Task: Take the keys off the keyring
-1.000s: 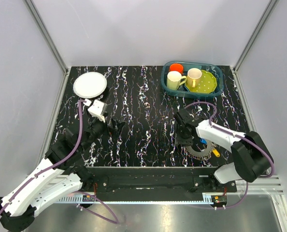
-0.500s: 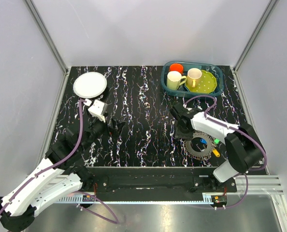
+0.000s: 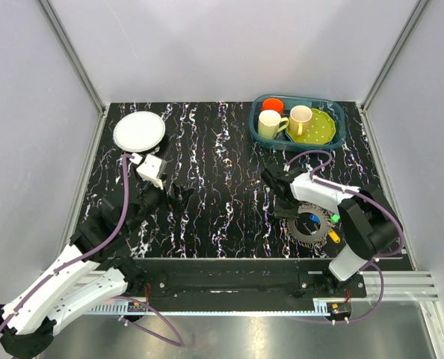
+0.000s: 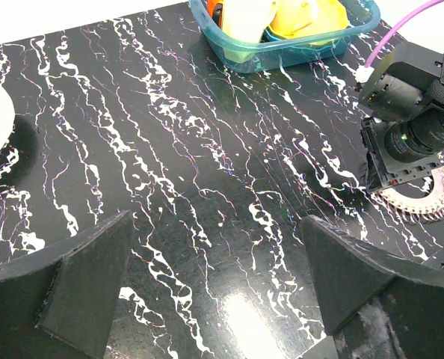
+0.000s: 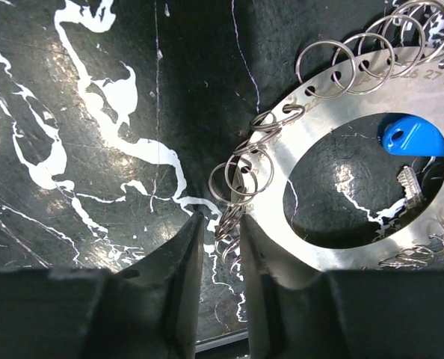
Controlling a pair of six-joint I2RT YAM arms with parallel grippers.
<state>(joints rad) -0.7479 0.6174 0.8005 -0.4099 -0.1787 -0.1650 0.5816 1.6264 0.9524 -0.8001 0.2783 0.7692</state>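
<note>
The keyring (image 3: 309, 226) lies flat near the front right corner of the counter (image 3: 222, 164). Small split rings (image 3: 300, 235) fan round it like teeth, and a blue tag (image 5: 412, 136) sits inside the loop. The right end effector (image 3: 288, 209) is down at the ring's left rim, its fingers only a narrow gap apart. Small split rings (image 5: 226, 224) sit in that slot, and I cannot tell whether they're actually pinched. On the left half, the left end effector (image 3: 179, 196) hangs over the counter with its fingers spread wide. There's a white plate (image 3: 139, 131) in the back left corner and a teal tub (image 3: 298, 136) of mugs at the back right.
</note>
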